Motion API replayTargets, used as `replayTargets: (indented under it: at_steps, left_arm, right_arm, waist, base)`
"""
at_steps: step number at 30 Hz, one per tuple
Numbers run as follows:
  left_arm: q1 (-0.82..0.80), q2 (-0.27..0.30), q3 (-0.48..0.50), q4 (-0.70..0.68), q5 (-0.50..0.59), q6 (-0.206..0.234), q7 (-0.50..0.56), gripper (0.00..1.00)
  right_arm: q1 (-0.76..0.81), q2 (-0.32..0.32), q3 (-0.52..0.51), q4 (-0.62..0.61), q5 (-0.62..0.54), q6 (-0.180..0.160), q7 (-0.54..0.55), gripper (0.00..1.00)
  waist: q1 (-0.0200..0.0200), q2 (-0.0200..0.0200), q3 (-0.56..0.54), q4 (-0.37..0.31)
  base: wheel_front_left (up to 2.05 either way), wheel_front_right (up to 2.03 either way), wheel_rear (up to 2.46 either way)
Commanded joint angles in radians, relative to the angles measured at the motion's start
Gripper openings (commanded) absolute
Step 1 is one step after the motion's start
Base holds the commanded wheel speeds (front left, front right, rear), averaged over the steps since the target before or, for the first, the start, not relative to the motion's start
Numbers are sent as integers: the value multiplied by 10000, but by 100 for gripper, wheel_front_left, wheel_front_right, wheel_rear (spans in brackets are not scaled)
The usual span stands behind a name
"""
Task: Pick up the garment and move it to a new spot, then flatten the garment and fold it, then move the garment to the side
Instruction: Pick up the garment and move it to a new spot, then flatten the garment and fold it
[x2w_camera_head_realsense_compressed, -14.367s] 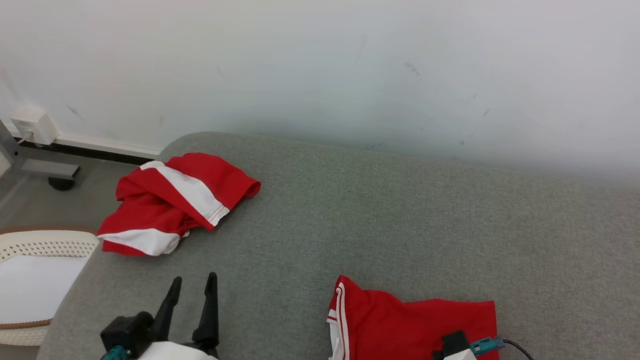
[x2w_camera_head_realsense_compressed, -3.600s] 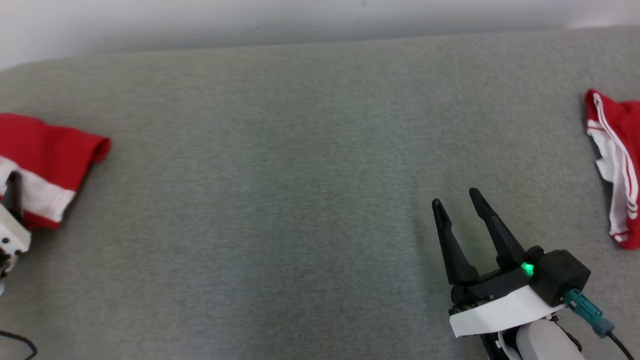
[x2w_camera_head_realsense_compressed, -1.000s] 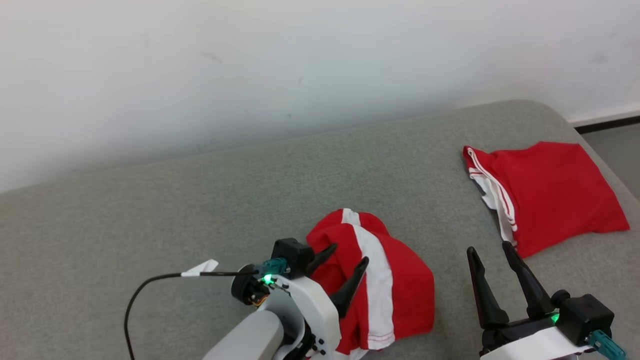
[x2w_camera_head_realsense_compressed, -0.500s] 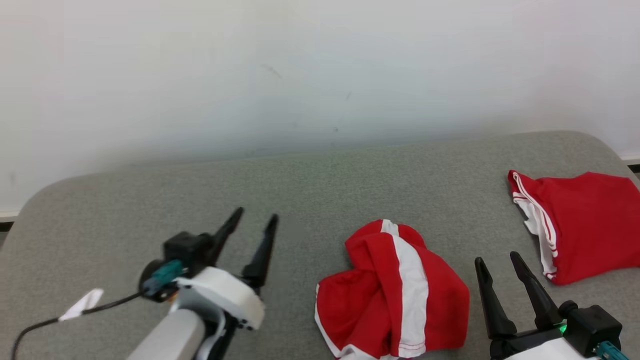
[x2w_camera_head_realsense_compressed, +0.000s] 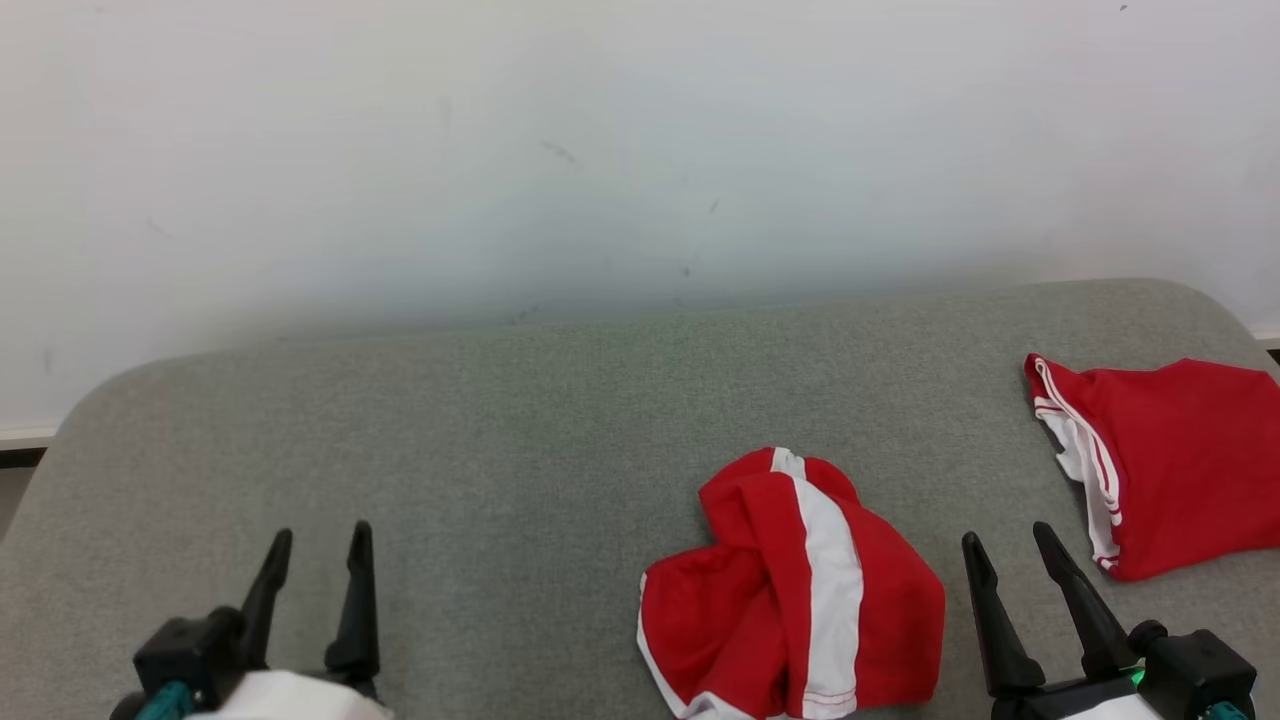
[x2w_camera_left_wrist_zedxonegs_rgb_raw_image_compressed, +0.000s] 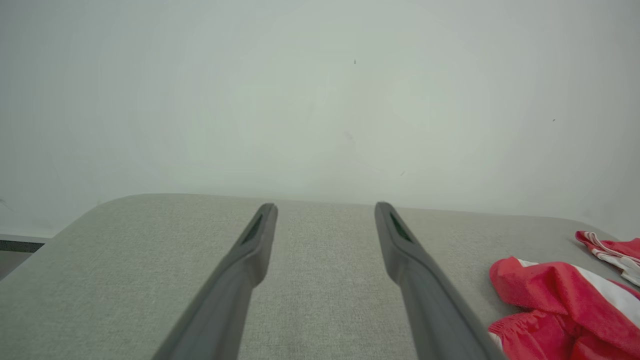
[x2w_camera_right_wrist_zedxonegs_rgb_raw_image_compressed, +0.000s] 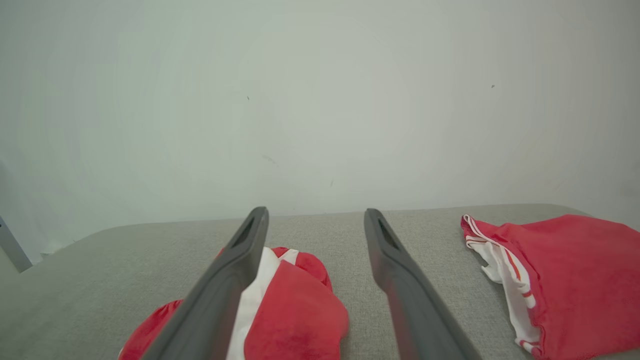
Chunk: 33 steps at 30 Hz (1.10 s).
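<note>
The crumpled red garment (x2w_camera_head_realsense_compressed: 800, 590) with a white stripe lies on the grey padded surface (x2w_camera_head_realsense_compressed: 500, 450) near its front edge, between the two tools and closer to the right one. A second red garment (x2w_camera_head_realsense_compressed: 1170, 465), laid flatter, sits apart toward the right corner. The left tool (x2w_camera_head_realsense_compressed: 322, 532) and right tool (x2w_camera_head_realsense_compressed: 1005, 535) both have their fingers spread wide and grip nothing. A scuffed white wall (x2w_camera_head_realsense_compressed: 600, 150) backs the surface. In the right wrist view, that tool's left finger crosses in front of the crumpled garment. The head view shows a green light (x2w_camera_head_realsense_compressed: 1135, 677) at its base.
</note>
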Motion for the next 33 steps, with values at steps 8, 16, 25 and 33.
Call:
replayTargets:
  at_steps: [8, 16, 25, 33]
  left_arm:
    - [896, -725, 940, -554, 786, -419, -15, 100]
    - [952, -1299, 1324, -432, 1357, -995, -16, 100]
    - [853, -1752, 1590, -157, 1726, -1458, -17, 100]
    - [655, -2091, 1741, 164, 2047, -1918, -17, 100]
  right_arm:
    - [136, -10, -43, -60, -31, -22, -24, 100]
    - [-57, 2, 82, -30, -65, -22, -24, 100]
    - [2, -89, 235, 128, -103, -22, -24, 100]
    - [222, -979, 2086, 636, 128, -22, 348, 100]
  waist:
    - [0, 0, 38, -54]
    - [0, 0, 102, -156]
    - [0, 0, 104, -121]
    - [0, 0, 192, 140]
  base:
    - [0, 0, 0]
    - [0, 0, 0]
    - [0, 0, 0]
    - [0, 0, 0]
